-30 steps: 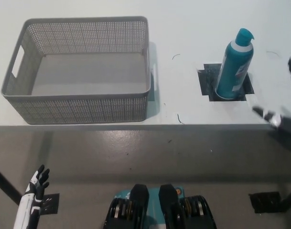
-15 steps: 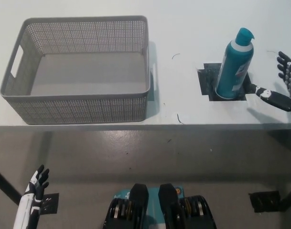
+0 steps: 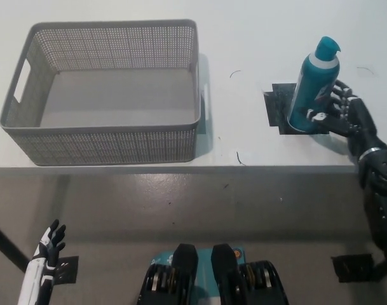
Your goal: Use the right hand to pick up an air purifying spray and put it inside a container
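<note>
The white desk [image 3: 244, 38] fills the upper half of the head view, its front edge running across the middle, with grey floor [image 3: 199, 203] below it.

On the desk toward ten o'clock sits the grey mesh basket [image 3: 104, 136], a rectangular container with perforated walls and a handle slot in its left end. Its bottom is bare; nothing lies in it.

The black right arm [image 3: 380, 190] comes up from four o'clock along the right border, bending in over the desk edge. Its right robot hand [image 3: 346, 114] is at three o'clock, reaching leftward, with the fingers [image 3: 336, 98] spread and curled toward the can's right side. The fingertips lie against or just beside the can's lower body; I cannot tell whether they have closed on it.

The air purifying spray [image 3: 312, 82], a teal can with a white band under its teal cap, stands upright at two o'clock on a dark square patch [image 3: 274, 108] on the desk, well apart from the basket.

The white left robot hand [image 3: 48, 244] hangs at seven o'clock, low over the floor, fingers apart and holding nothing.
</note>
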Motion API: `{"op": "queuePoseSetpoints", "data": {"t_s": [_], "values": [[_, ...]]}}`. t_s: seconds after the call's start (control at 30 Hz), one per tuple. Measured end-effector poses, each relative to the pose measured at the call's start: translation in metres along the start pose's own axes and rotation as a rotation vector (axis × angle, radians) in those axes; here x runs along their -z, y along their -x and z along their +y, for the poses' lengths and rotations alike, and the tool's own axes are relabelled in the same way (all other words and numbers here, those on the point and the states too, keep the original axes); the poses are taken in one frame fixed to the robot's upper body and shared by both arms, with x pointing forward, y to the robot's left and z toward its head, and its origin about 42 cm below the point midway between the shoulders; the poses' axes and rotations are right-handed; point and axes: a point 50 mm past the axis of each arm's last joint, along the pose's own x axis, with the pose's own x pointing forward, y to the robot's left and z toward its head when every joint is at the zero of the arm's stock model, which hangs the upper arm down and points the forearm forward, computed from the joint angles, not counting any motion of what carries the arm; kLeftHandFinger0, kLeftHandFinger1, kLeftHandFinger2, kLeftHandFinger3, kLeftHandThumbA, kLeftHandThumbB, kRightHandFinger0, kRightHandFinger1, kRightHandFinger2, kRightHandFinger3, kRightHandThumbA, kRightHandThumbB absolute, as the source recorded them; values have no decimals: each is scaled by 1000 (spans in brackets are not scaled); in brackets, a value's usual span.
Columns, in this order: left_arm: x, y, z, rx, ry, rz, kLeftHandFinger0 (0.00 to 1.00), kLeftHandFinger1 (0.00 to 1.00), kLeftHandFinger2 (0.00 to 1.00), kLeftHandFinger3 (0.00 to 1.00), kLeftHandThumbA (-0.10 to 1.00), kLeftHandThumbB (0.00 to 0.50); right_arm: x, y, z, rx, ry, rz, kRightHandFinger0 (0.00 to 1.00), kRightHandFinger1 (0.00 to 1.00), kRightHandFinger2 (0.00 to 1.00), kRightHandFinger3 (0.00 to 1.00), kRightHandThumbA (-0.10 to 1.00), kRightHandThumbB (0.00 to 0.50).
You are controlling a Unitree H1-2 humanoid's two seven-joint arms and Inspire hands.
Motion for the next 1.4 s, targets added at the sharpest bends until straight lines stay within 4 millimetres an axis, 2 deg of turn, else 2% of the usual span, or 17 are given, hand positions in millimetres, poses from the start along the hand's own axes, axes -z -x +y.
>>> {"op": "queuePoseSetpoints", "data": {"t_s": [0.23, 0.27, 0.3, 0.33, 0.37, 0.4, 0.43, 0.47, 0.5, 0.57, 0.6, 0.67, 0.7, 0.83, 1.1, 1.23, 1.4], "values": [[-1, -1, 0, 0, 2, -3, 1000, 1000, 1000, 1000, 1000, 242, -10, -3, 22, -15, 14, -19, 1000, 1000, 1000, 1000, 1000, 500], [-1, -1, 0, 0, 2, -4, 1000, 1000, 1000, 1000, 1000, 235, -11, -3, 25, -16, 14, -22, 1000, 1000, 1000, 1000, 888, 500], [-1, -2, 0, 0, 2, -4, 1000, 1000, 1000, 1000, 1000, 225, -14, -4, 30, -17, 10, -29, 1000, 1000, 1000, 1000, 618, 481], [-1, -1, 0, 0, 2, -4, 1000, 1000, 1000, 1000, 1000, 227, -16, -4, 35, -16, 2, -33, 1000, 1000, 1000, 1000, 568, 496], [-1, -1, 0, 0, 2, -4, 1000, 1000, 1000, 1000, 1000, 223, -17, -4, 39, -12, -6, -37, 1000, 1000, 1000, 1000, 111, 439], [-1, -1, -1, 1, 3, -4, 1000, 1000, 1000, 1000, 1000, 225, -19, -5, 44, 4, -26, -48, 1000, 1000, 1000, 1000, -55, 447], [0, -1, -1, 1, 5, -3, 1000, 1000, 1000, 1000, 1000, 233, -22, -5, 49, 25, -58, -61, 1000, 1000, 1000, 881, -91, 378], [0, 0, -2, 1, 7, -3, 1000, 1000, 1000, 1000, 1000, 237, -24, -6, 53, 42, -83, -72, 827, 669, 623, 632, -100, 406], [0, 0, -2, 1, 8, -3, 1000, 1000, 1000, 1000, 1000, 233, -25, -6, 54, 51, -91, -77, 721, 560, 526, 561, -100, 394], [0, 1, -5, 0, 16, 2, 1000, 1000, 1000, 1000, 1000, 242, -29, -9, 62, 109, -166, -89, 625, 451, 411, 478, -100, 381], [0, 2, -7, 2, 18, 3, 1000, 1000, 1000, 1000, 1000, 240, -31, -11, 64, 132, -195, -94, 681, 563, 511, 497, -100, 378], [1, 3, -8, 3, 19, 6, 1000, 1000, 1000, 1000, 1000, 244, -35, -14, 65, 167, -267, -93, 754, 602, 527, 524, -100, 381], [1, 4, -8, 3, 19, 8, 1000, 1000, 1000, 1000, 1000, 221, -36, -16, 66, 177, -288, -93, 711, 577, 516, 504, -100, 366], [0, 5, -7, 5, 18, 5, 1000, 1000, 1000, 1000, 1000, 261, -45, -20, 63, 227, -381, -105, 508, 513, 564, 549, -100, 366], [-2, 5, -6, 7, 16, -2, 1000, 1000, 1000, 1000, 1000, 253, -72, -16, 47, 333, -671, -187, 478, 500, 519, 481, -100, 356], [-2, 6, -5, 7, 14, 0, 1000, 1000, 1000, 1000, 1000, 252, -107, -14, 40, 344, -793, -268, 411, 402, 461, 428, -100, 350], [-2, 5, -5, 8, 13, -2, 1000, 1000, 1000, 1000, 1000, 216, -170, -11, 51, 256, -779, -407, 413, 419, 441, 428, -100, 397]]}}
